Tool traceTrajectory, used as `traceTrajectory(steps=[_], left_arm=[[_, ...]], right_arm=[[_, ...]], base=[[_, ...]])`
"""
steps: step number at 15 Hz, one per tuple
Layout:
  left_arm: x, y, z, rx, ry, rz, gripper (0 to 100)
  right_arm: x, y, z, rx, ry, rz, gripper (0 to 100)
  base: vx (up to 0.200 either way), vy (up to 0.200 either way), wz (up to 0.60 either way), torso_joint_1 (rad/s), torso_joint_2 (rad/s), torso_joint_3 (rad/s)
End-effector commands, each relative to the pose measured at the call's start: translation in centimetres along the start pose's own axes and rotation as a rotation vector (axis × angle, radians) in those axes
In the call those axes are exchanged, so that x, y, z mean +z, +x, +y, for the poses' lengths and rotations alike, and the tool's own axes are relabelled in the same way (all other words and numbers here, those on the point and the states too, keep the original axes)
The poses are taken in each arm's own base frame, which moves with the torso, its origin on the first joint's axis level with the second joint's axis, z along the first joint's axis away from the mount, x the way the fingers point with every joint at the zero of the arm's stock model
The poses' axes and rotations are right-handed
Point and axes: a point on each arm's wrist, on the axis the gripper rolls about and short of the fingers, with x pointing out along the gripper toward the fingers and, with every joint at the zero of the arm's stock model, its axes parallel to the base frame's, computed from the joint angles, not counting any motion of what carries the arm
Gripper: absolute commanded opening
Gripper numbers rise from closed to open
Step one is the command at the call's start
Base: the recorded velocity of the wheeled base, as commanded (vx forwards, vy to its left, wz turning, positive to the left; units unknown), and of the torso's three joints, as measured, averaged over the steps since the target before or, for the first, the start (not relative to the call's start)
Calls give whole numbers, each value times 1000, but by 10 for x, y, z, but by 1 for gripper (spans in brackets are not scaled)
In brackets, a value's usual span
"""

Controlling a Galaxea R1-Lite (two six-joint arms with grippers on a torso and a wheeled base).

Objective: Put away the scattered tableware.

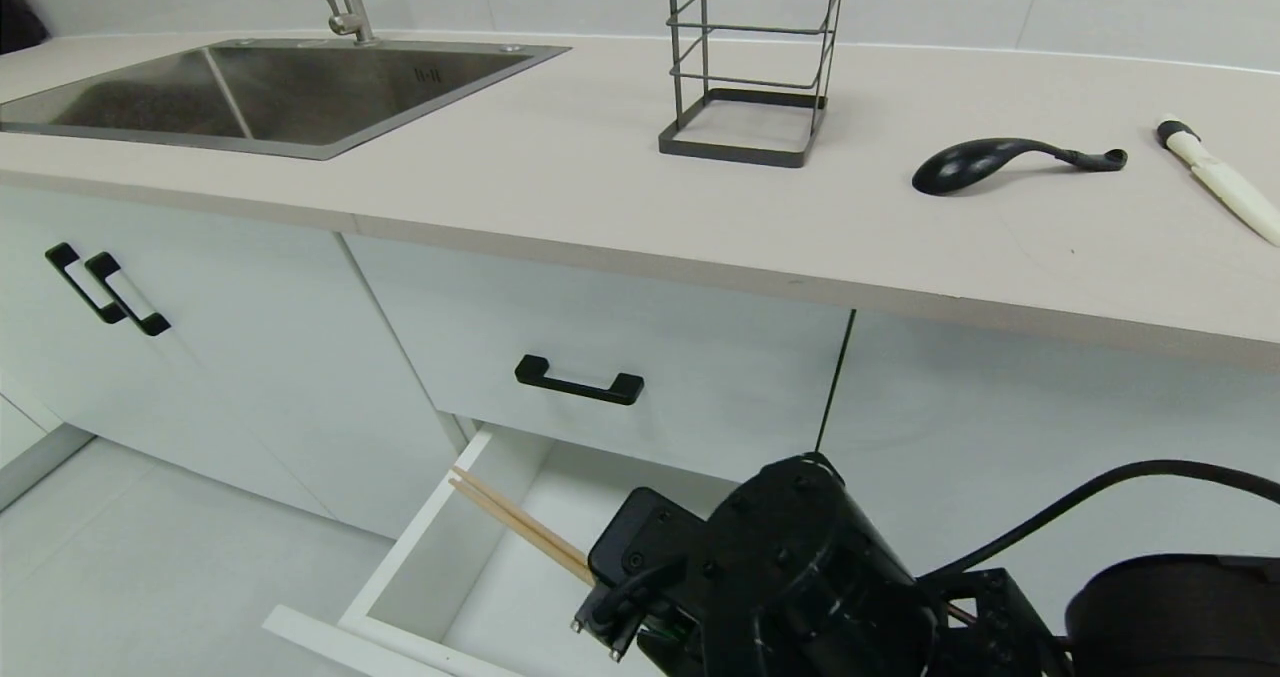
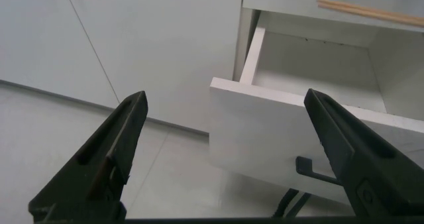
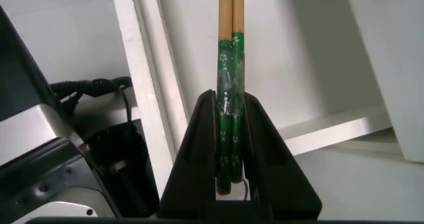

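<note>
The right gripper (image 3: 230, 103) is clamped on the chopsticks (image 3: 228, 25) over the open drawer (image 1: 437, 547), so they are almost away, but the black spoon (image 1: 965, 165) and the knife (image 1: 1225, 185) lie on the counter (image 1: 560, 187).

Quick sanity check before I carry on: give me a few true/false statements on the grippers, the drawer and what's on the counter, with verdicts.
1. The right gripper is shut on the chopsticks. True.
2. The drawer is closed. False: it is pulled open, and the chopsticks point over it.
3. The left gripper has its fingers shut. False: they are spread wide with nothing between them.
4. A black spoon lies on the countertop, to the right of the wire rack. True.
5. The black spoon lies in the sink. False: it lies on the countertop.
</note>
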Motion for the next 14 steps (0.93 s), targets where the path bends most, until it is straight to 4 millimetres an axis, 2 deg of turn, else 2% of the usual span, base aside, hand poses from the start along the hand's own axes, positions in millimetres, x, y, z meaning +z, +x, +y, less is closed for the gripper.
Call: traceTrajectory(steps=[1,3,7,14], left_arm=[[0,0,0,1,-1,0,100],[0,0,0,1,-1,0,100],[0,0,0,1,-1,0,100],[0,0,0,1,-1,0,100]], right_arm=[[1,20,4,-3,-3,28,0],[0,37,8,0,-10,52,0],[-3,69,-10,-47,18,116,0],[-6,82,-19,-79,33,136,0]], base=[[0,0,0,0,0,0],[0,0,0,0,0,0],[0,0,0,0,0,0],[0,0,0,0,0,0]])
